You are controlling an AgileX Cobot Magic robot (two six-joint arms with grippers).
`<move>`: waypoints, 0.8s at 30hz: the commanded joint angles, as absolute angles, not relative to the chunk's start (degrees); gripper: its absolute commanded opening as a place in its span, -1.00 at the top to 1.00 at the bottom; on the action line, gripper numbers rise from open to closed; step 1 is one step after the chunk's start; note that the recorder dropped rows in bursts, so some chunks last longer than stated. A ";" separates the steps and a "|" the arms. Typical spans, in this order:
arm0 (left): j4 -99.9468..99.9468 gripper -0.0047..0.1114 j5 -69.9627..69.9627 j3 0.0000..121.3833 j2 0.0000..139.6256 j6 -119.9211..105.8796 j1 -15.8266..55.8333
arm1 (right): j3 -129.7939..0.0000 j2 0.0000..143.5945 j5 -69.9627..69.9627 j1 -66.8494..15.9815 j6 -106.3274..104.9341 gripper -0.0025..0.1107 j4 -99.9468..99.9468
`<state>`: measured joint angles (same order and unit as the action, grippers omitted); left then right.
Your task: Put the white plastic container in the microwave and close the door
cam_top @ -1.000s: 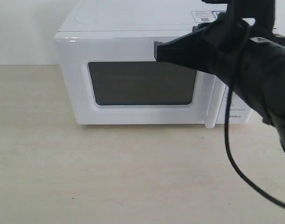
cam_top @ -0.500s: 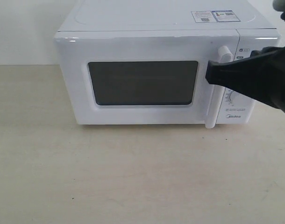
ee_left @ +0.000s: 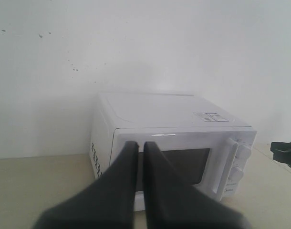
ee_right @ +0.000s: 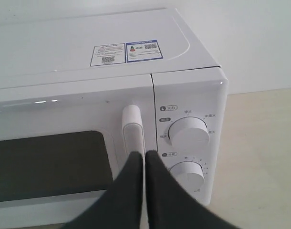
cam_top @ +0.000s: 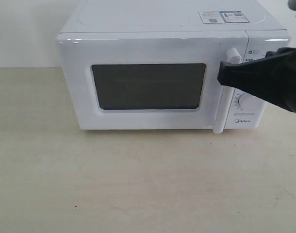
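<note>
In the exterior view the microwave (cam_top: pixel 157 29) is shown on the table (cam_top: pixel 138 184), its door (cam_top: pixel 148 86) shut, with the right gripper (cam_top: pixel 222 76) in front of the microwave's right side. In the left wrist view the left gripper (ee_left: pixel 137 144) is seen pressed together, well apart from the microwave. In the right wrist view the right jaws are seen pressed together, near the dials (ee_right: pixel 189 133).

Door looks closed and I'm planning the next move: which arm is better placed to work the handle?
Right. The right gripper, shut, sits out in front of the microwave's right side; the left gripper hangs well back from the microwave.

A pale cream desk (cam_top: pixel 138 184) with faint lines meets a plain white wall (cam_top: pixel 22 34). A few tiny dark specks (ee_left: pixel 74 69) dot the wall.
</note>
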<state>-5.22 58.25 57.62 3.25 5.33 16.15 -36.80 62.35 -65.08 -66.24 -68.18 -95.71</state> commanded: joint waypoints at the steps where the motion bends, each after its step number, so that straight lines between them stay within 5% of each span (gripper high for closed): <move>1: -5.05 0.84 58.19 57.29 3.20 4.99 16.55 | -36.66 61.11 -65.45 -66.27 -68.00 0.96 -95.48; 5: -5.05 0.84 58.29 57.29 3.20 4.99 16.55 | -36.66 55.42 -64.82 -64.73 -65.31 0.96 -93.99; 24: -5.05 0.84 58.29 57.29 3.20 4.99 16.55 | -36.66 38.82 -66.41 -29.44 -64.74 0.96 -94.13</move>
<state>-5.22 58.25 57.62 3.25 5.33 16.15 -36.80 41.11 -65.95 -32.95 -64.82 -94.98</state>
